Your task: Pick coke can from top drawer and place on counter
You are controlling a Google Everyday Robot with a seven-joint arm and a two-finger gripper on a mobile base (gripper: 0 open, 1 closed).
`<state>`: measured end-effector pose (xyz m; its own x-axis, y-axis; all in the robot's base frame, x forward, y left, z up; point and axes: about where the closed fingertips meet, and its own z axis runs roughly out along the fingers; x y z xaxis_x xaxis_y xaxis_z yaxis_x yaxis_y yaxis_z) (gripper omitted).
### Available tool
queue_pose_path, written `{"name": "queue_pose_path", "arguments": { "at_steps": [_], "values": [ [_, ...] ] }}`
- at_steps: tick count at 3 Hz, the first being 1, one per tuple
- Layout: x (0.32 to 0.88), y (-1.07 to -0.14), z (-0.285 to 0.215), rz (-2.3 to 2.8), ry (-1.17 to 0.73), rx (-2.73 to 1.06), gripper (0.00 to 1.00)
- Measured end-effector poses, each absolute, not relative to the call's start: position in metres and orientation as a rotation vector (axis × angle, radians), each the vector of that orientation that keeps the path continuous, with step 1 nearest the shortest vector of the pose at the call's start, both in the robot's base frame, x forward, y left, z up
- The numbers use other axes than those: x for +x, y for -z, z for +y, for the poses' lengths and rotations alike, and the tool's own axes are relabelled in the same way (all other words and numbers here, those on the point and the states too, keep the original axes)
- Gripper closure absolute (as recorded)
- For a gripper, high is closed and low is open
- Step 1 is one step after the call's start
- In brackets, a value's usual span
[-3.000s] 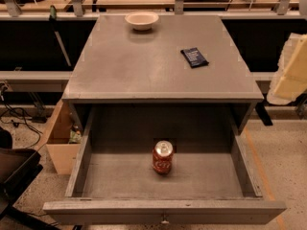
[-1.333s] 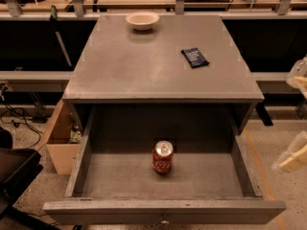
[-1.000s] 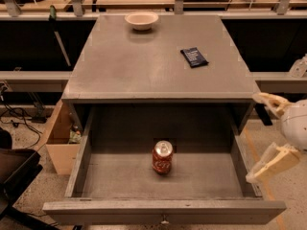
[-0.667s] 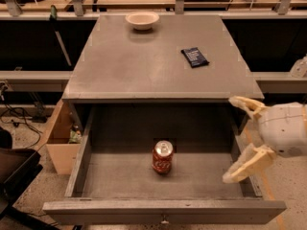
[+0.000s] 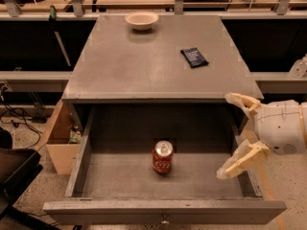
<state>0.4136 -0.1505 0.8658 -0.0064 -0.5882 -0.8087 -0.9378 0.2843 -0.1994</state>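
Observation:
The coke can (image 5: 162,157), red with a silver top, stands upright in the middle of the open top drawer (image 5: 163,211), which is pulled out toward me. My gripper (image 5: 234,135) reaches in from the right, over the drawer's right side, well to the right of the can and apart from it. Its two pale fingers (image 5: 243,101) are spread wide, one above the other, with nothing between them. The grey counter (image 5: 153,61) lies above and behind the drawer.
A dark blue snack packet (image 5: 194,57) lies on the counter's right part. A pale bowl (image 5: 141,20) sits at its far edge. A cardboard box (image 5: 60,143) stands on the floor left of the cabinet. A dark object (image 5: 14,176) is at the lower left.
My gripper has come in from the right edge of the view and moved left toward the drawer, fingers spread. The can, packet and bowl have not moved.

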Motion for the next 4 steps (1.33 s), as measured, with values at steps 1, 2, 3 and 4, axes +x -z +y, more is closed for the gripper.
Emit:
{"name": "queue_pose_path", "arguments": {
  "at_steps": [1,2,3,4],
  "values": [
    [0.426,-0.832,-0.131,1.642,-0.597,-1.407,0.0],
    [0.443,-0.786,-0.101,1.563,-0.712,-1.419,0.0],
    [0.462,-0.752,-0.074,1.497,-0.803,-1.421,0.0],
    [0.473,-0.723,-0.056,1.466,-0.865,-1.404,0.0]
  ]
}}
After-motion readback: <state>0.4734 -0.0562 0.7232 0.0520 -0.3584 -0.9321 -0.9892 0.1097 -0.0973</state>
